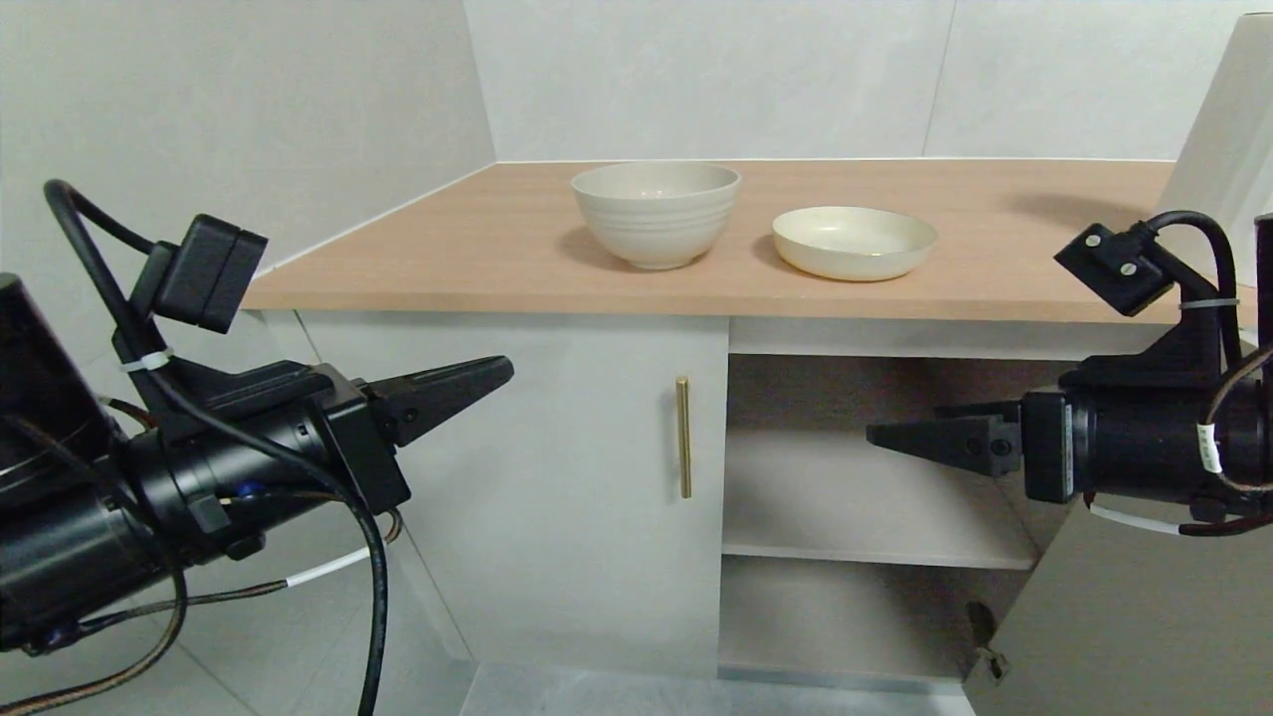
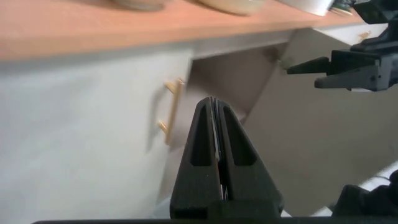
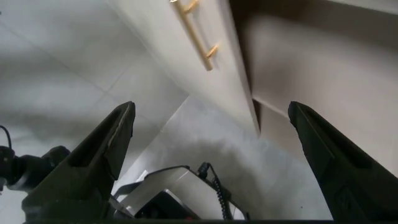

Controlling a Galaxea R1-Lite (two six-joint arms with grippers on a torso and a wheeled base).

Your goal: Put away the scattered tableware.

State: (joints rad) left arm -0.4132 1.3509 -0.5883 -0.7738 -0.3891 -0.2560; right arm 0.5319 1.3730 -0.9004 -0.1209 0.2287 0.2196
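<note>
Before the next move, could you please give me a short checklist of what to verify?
1. Cupboard access: ok, the right door stands open and the shelf is exposed.
2. Grip readiness of the right hand: ok, open, holding nothing.
3. Grip readiness of the left hand: not ok, shut.
4. Pose of the bowl: ok, upright on the counter.
5. Room around the plate: ok, apart from the bowl.

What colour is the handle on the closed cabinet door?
Gold, like brass: the handle is a slim vertical bar. It shows clearest in the head view.
</note>
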